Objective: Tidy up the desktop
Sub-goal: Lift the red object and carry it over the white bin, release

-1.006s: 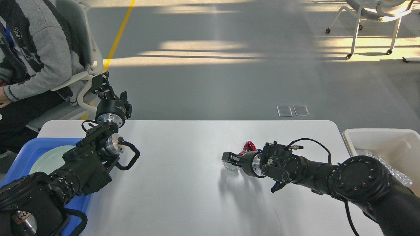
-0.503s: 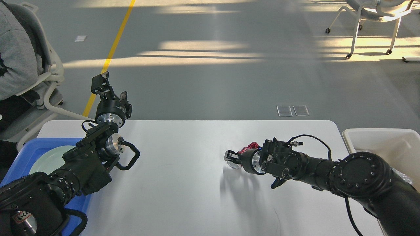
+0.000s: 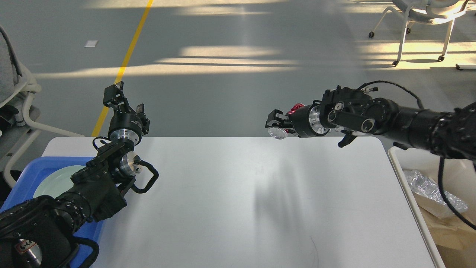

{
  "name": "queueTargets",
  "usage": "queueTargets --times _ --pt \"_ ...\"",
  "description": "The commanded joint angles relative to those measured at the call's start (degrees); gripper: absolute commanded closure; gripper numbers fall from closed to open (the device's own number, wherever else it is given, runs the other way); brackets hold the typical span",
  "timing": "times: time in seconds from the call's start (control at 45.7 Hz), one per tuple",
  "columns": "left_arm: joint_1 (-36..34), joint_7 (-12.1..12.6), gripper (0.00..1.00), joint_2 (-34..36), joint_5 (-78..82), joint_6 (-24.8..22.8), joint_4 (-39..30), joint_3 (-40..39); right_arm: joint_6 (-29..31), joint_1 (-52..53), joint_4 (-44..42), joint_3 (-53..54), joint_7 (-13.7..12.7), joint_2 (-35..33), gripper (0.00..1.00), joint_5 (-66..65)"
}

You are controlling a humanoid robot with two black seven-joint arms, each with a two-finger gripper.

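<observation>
The desktop is filling most of the lower view, white and matte, and nothing is lying loose on its visible surface; faint arm shadows are falling across its middle. The white bin is sitting just beside its right edge, with crumpled clear plastic and brown paper inside. The blue tray is sitting at the left edge, holding a pale green plate.

The right arm is reaching in from the right, raised above the far edge of the desktop. The right gripper is clenching a small clear round lid-like piece, and a red crinkled foil wrapper is showing just behind the fingers — cannot tell whether the wrapper is truly pinched or only caught against the wrist. The left gripper is hanging released and empty over the far left corner, fingers apart.

Step in hand, as I judge it: carrying the picked litter to the bin. Doing it well means swinging right while staying high, keeping the grip firm, clearing the bin wall, and only letting go once fully above the opening — otherwise the foil may be dropping back onto the table.

Beyond the table, grey floor is running back with sun patches, a yellow line, and a wheeled chair at far right.
</observation>
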Motion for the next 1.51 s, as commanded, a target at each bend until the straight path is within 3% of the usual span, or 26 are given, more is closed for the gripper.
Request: queueTargets --times 0.0,0.219,0.503,0.678,0.875,1.094,1.422,1.488 --pt "0.00 0.02 0.04 0.00 0.00 -0.03 0.00 0.00 5.26 8.02 6.42 1.97 -0.01 -7.24 0.63 0.01" --pt "0.00 0.02 0.04 0.00 0.00 -0.03 0.00 0.00 19.49 23.57 13.19 7.94 -0.54 -19.55 0.63 0.09" --pt "0.00 0.02 0.04 0.00 0.00 -0.03 0.00 0.00 33.38 42.56 13.90 10.23 -0.63 -26.59 0.63 0.71" --pt "0.00 0.02 0.04 0.00 0.00 0.06 0.00 0.00 35.39 50.65 13.99 10.41 -0.72 -27.47 0.63 0.71" --pt "0.00 0.02 0.04 0.00 0.00 0.06 0.00 0.00 35.39 52.68 13.90 9.44 -0.80 -27.65 0.63 0.62" --pt "0.00 0.02 0.04 0.00 0.00 -0.03 0.00 0.00 33.14 43.12 11.79 0.75 -0.72 -30.10 0.64 -0.43" --pt "0.00 0.02 0.04 0.00 0.00 -0.03 0.00 0.00 16.88 5.42 -6.04 -2.25 -0.19 -30.72 0.63 -1.40" --pt "0.00 0.02 0.04 0.00 0.00 -0.03 0.00 0.00 11.35 -3.11 -9.03 -2.34 -0.01 -30.46 0.60 -1.31"
